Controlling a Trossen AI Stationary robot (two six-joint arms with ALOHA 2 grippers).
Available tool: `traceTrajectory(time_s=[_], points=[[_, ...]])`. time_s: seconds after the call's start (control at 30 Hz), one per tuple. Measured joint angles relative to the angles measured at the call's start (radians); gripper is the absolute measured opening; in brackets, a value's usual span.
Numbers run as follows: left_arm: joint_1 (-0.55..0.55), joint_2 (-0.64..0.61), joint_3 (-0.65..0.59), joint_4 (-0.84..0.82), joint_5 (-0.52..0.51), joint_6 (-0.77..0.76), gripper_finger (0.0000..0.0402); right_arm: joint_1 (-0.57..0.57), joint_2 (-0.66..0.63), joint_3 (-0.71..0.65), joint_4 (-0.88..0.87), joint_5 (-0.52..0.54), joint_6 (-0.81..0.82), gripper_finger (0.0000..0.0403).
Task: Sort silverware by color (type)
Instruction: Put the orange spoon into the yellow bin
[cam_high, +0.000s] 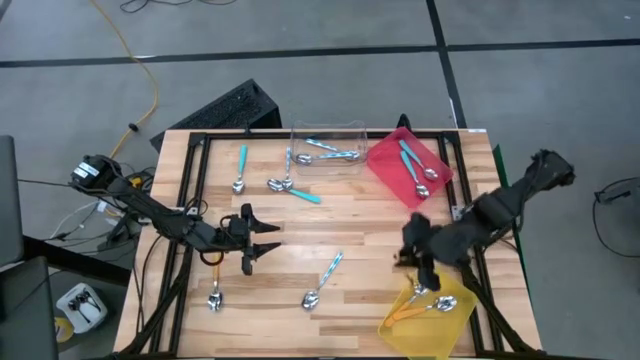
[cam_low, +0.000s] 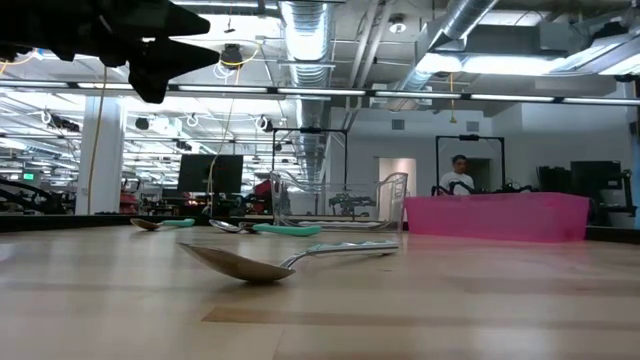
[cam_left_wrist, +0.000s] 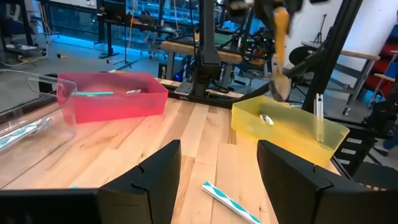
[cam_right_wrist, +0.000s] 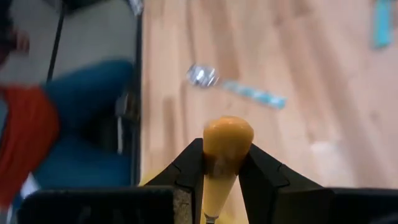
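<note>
In the high view, nearest the bottom edge, the yellow tray (cam_high: 432, 322) sits at the lower right of the wooden table (cam_high: 360, 215) with orange-handled spoons (cam_high: 425, 306) lying in it. Just above it the right gripper (cam_high: 418, 262) hangs over the tray's upper corner, its fingers clamped narrowly on an orange spoon handle (cam_right_wrist: 226, 149), which the right wrist view shows pinched between the two dark fingers (cam_right_wrist: 264, 177). Left of the tray a light-blue-handled spoon (cam_high: 323, 279) lies alone on the bare wood at lower centre, and another spoon (cam_high: 214, 294) lies at lower left. The left gripper (cam_high: 262, 242) hovers at centre left with its jaws about half open and nothing between them. Farther up, a teal-handled spoon (cam_high: 241, 169) and a small cluster of one teal and one light blue spoon lie at upper centre-left. Beyond them the clear tray (cam_high: 328, 146) holds light blue spoons (cam_high: 333, 153), and to its right the red tray (cam_high: 409, 166) holds teal spoons (cam_high: 414, 170). In the low view a person (cam_low: 459, 176) stands far back behind the pink-red tray.
</note>
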Motion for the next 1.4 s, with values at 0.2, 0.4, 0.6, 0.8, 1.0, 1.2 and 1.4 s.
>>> traceTrajectory(time_s=[0.2, 0.4, 0.6, 0.8, 1.0, 1.2, 1.4], points=[[0.0, 0.0, 0.0, -0.013, -0.003, 0.0, 0.0196, 0.112, 0.136, 0.0, -0.01, -0.105, 0.001, 0.0098], [0.0, 0.0, 0.0, -0.017, -0.019, 0.0, 0.0196, 0.173, 0.265, 0.0, -0.074, -0.124, 0.081, 0.0098], [0.001, 0.0, 0.0, -0.018, -0.085, 0.001, 0.0196, 0.176, 0.373, 0.003, -0.166, -0.212, 0.086, 0.0098], [0.001, 0.0, 0.0, -0.022, -0.084, 0.001, 0.0196, 0.173, 0.477, 0.084, -0.283, -0.213, 0.001, 0.0098], [0.001, 0.0, 0.0, -0.029, -0.084, 0.001, 0.0196, 0.189, 0.59, 0.212, -0.374, -0.197, -0.1, 0.0098], [0.001, 0.0, 0.0, -0.037, -0.085, 0.001, 0.0196, 0.238, 0.714, 0.348, -0.453, -0.192, -0.233, 0.0098], [0.001, 0.0, 0.0, -0.037, -0.085, 0.0, 0.0196, 0.277, 0.805, 0.428, -0.573, -0.177, -0.274, 0.0098]])
